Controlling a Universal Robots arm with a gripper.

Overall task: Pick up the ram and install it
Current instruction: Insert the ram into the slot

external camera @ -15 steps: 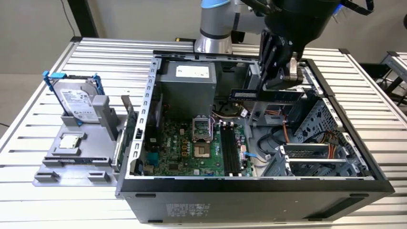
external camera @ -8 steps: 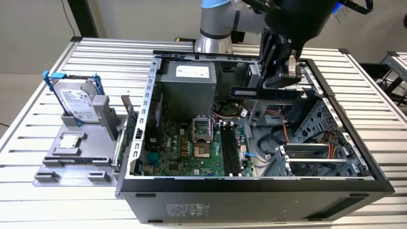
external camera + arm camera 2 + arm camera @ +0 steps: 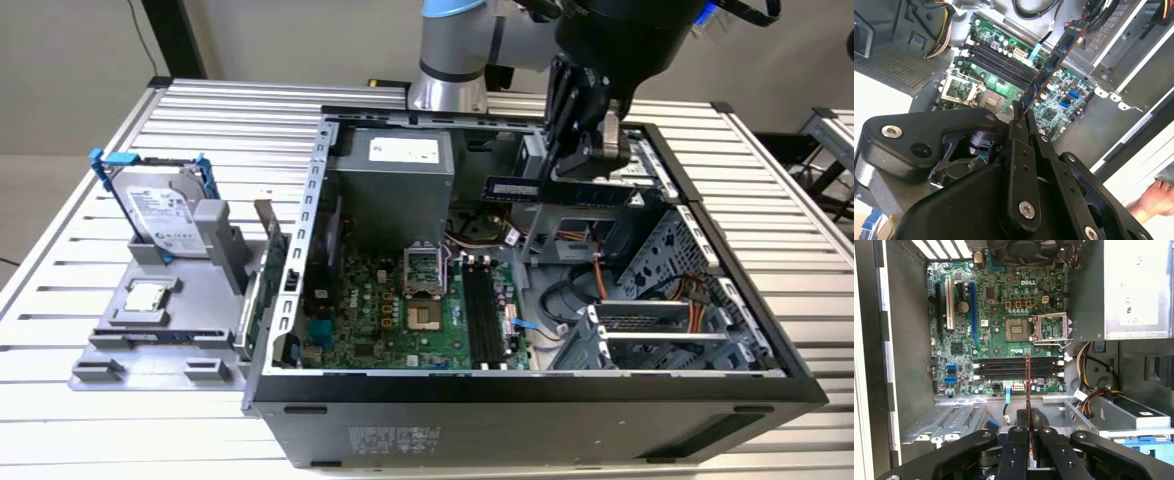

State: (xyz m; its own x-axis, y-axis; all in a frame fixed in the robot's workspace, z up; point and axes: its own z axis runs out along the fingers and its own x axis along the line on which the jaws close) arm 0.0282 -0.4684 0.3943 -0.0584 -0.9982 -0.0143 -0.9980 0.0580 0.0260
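A: Gripper (image 3: 591, 172)?
B: Clamped on the ram (image 3: 574, 191), fingers (image 3: 1015, 131) pinching one long edge.

A: Ram's place?
B: Held in the air over the open case (image 3: 534, 392), long side level, toward the far part in the exterior view. Not seated. Seen edge-on in the first wrist view (image 3: 1028, 385), with the slots (image 3: 1019, 368) behind it; seen slanting away from the gripper (image 3: 1021, 114) in the second wrist view (image 3: 1055, 54).

A: Counts?
B: Two rams, one held, one lying outside the case. Four black slots side by side on one green board (image 3: 400, 315). One socket (image 3: 1018, 330), its metal frame (image 3: 1052, 328) swung up beside it. One grey supply box (image 3: 394, 175) at the back. Outside the case, toward the exterior view's left: one drive (image 3: 167, 215) with blue clips, upright in a grey stand (image 3: 160, 345), and one small square chip (image 3: 147, 297) lying flat on that stand. All on one slatted metal table (image 3: 781, 210). One hand (image 3: 1154, 197) at the edge of the second wrist view.

A: Writing?
B: One white label on the supply box (image 3: 1136, 285), one on the drive's face; print too small to make out in either
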